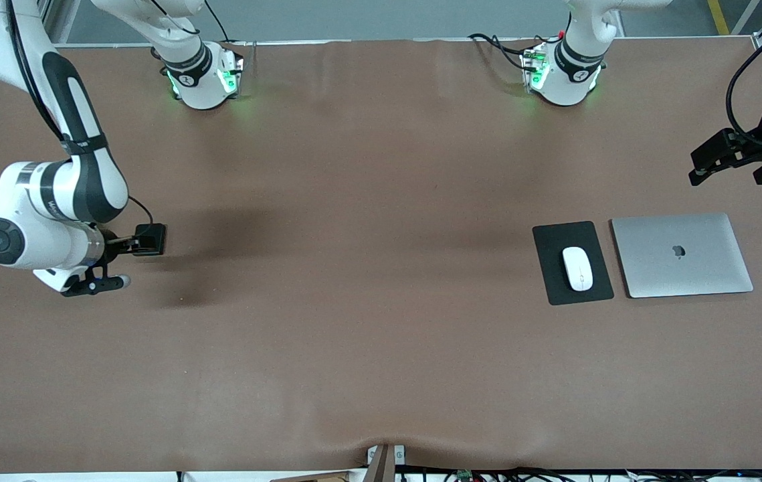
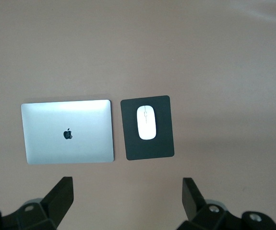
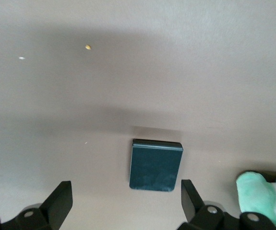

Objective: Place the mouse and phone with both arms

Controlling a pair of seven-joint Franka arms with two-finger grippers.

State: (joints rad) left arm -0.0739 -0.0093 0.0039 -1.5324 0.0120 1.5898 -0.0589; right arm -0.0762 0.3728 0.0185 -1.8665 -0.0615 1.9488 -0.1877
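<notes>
The white mouse (image 1: 577, 268) lies on a black mouse pad (image 1: 554, 268) beside the laptop; it also shows in the left wrist view (image 2: 147, 122). The phone (image 3: 156, 165), a dark slab, lies flat on the table under my right gripper (image 3: 125, 189), which is open, the phone lying nearer one finger. In the front view the right gripper (image 1: 96, 284) hangs at the right arm's end of the table and the phone shows just beside its fingers. My left gripper (image 1: 732, 175) is open and empty, up over the table's left-arm end (image 2: 126, 187).
A closed silver laptop (image 1: 682, 255) lies beside the mouse pad toward the left arm's end. The brown table (image 1: 354, 301) is bare across its middle. A small yellow crumb (image 3: 88, 47) lies on the table near the phone.
</notes>
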